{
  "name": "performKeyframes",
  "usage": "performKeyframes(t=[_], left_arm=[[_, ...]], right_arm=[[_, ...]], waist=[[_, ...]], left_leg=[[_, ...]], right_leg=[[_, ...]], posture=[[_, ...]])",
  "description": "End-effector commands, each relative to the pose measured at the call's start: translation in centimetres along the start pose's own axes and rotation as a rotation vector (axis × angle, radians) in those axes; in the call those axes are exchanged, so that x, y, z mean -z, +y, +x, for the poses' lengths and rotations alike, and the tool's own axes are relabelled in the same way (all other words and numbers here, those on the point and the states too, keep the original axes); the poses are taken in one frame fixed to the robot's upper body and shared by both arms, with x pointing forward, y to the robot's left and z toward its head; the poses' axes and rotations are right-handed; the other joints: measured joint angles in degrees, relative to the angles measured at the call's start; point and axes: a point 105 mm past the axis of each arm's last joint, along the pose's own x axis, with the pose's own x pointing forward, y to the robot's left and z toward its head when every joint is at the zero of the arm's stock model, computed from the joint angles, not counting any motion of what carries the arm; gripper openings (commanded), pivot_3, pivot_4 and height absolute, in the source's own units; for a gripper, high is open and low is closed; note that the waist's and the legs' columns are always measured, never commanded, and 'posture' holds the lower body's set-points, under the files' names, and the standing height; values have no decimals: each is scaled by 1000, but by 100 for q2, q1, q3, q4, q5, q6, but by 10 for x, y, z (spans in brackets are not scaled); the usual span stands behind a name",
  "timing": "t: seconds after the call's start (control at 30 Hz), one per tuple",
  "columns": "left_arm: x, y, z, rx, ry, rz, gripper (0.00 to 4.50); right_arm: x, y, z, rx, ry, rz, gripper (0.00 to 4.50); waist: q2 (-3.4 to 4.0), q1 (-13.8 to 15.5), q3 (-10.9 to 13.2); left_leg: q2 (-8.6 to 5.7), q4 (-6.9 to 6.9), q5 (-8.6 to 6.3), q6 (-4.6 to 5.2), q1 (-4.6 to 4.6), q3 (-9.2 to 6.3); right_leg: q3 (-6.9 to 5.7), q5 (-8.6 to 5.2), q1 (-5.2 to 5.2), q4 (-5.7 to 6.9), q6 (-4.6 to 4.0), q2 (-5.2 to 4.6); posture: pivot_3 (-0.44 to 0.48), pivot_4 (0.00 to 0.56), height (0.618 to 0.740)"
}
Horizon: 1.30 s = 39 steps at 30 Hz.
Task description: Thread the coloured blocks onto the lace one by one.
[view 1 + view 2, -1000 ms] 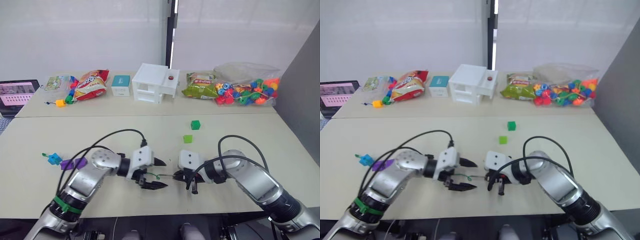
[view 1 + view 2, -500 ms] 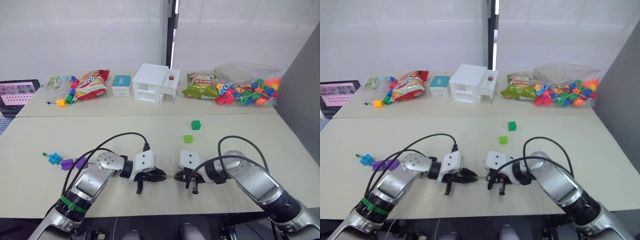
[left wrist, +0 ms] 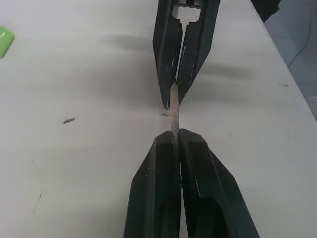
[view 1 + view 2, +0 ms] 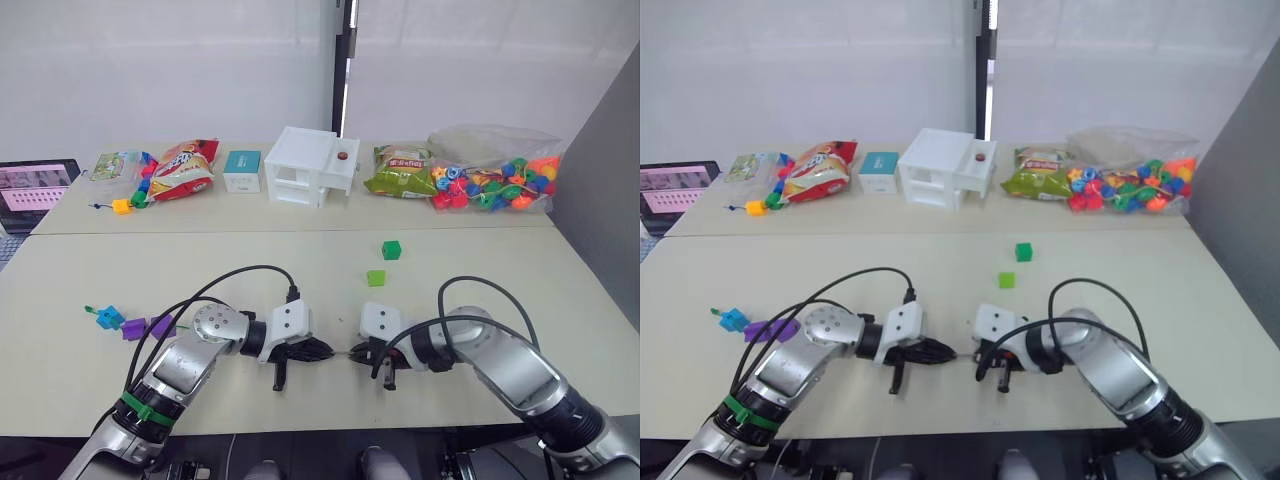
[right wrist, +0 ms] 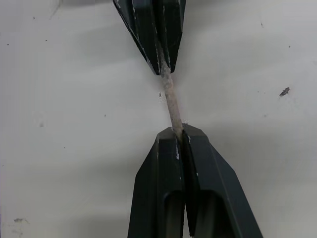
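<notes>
On the near table (image 4: 560,270), far at the left, the light blue block (image 4: 107,318) lies with the two purple blocks (image 4: 147,327) just at its 4 o'clock; they sit close together in a short row. A green end of cord shows at 10 o'clock of the blue one, but how it joins the blocks I cannot tell.

Towards the centre, near the front edge, the left gripper (image 4: 322,351) points to 3 o'clock. Its fingers (image 3: 163,198) are pressed together and pinch the stiff pale tip of the lace (image 5: 169,101). Facing it, tip to tip, the right gripper (image 4: 357,354) points to 9 o'clock, and its fingers (image 5: 171,163) are also pressed together on the same tip. Only a short bare piece of the tip shows between the two grippers, low over the table.

At 12 o'clock from the right gripper lies a light green block (image 4: 376,278), and a darker green block (image 4: 391,250) is near it at 1 o'clock; both are apart from the grippers.

On the far table stand a white box (image 4: 310,165) in the middle and, at the right end, a clear bag of beads (image 4: 493,180).
</notes>
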Motion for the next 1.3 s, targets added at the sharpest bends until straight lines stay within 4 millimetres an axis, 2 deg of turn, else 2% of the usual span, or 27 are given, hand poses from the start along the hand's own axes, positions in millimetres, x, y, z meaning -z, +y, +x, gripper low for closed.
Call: performKeyframes(t=[0.03, 0.17, 0.33, 0.5, 0.6, 0.7, 0.77, 0.9, 1.0, 1.1, 1.23, 1.3], left_arm=[[-9, 1, -11, -21, -28, 26, 0], [-3, 2, -21, -48, 0, 11, 0], [-2, 0, -28, -68, 8, -10, 0], [-2, 1, -33, -84, 15, -22, 0], [-2, 1, -34, -87, 20, -23, 0], [-1, 0, -35, -92, 23, -24, 0], [-1, 0, -36, -101, 23, -24, 0], [-1, 0, -38, -110, 26, -25, 0], [0, -1, -38, -113, 27, -27, 0], [0, 0, -39, -120, 28, -27, 0], [0, 0, -39, -123, 30, -27, 0], [0, -1, -39, -121, 31, -26, 0]], right_arm=[[-17, -9, -16, 115, -119, 73, 1321], [-14, -22, -38, 339, -259, 299, 2694], [-9, -48, -38, 643, -340, 454, 4394], [-2, -77, -30, 924, -373, 569, 4459], [-1, -90, -24, 1026, -387, 587, 4459], [-3, -100, -13, 1063, -407, 608, 4459], [-3, -112, 1, 1080, -402, 629, 4459], [10, -120, 21, 1098, -342, 687, 4459], [14, -122, 25, 1116, -357, 730, 3638], [10, -121, 28, 1093, -368, 710, 2511], [3, -115, 30, 1047, -403, 709, 1221], [-5, -103, 26, 1009, -428, 697, 1197]], waist=[[0, 5, 0], [1, 29, -1], [2, -4, -1], [4, -23, -2], [5, -23, -2], [5, -27, -2], [6, -40, -2], [7, -75, -2], [7, -126, -3], [7, -149, -3], [8, -173, -4], [8, -169, -4]], left_leg=[[-1, 0, 0, 0, 0, 0], [0, -3, 0, 0, -2, -5], [0, -3, 0, -1, 4, -3], [0, -7, 2, -3, 5, -2], [1, -10, 3, -5, 7, -1], [0, -11, 3, -5, 6, 0], [0, -12, 3, -5, 7, 0], [2, -22, 3, -6, 11, 0], [1, -22, 3, -6, 12, -1], [1, -21, 3, -6, 16, 0], [3, -23, 3, -6, 19, -1], [4, -26, 3, -5, 19, -2]], right_leg=[[0, 0, 0, 0, 0, -1], [0, 0, -2, 2, 0, 0], [0, 0, -1, 6, 1, 0], [1, 1, -5, 7, 0, 1], [2, 1, -6, 8, 0, 0], [3, 1, -6, 7, 0, 0], [3, 1, -6, 6, -1, 0], [4, 1, -8, 7, -2, 2], [4, 1, -4, 6, -1, -1], [5, 2, -1, 7, -1, -1], [5, 1, -2, 10, -1, 3], [6, 1, -4, 9, -1, 3]], posture=[[0, 150, 740], [0, 150, 740], [0, 150, 740], [0, 150, 740], [0, 150, 740], [0, 150, 740], [0, 150, 740], [0, 150, 740], [0, 150, 740], [0, 150, 740], [0, 150, 740], [0, 150, 740]])
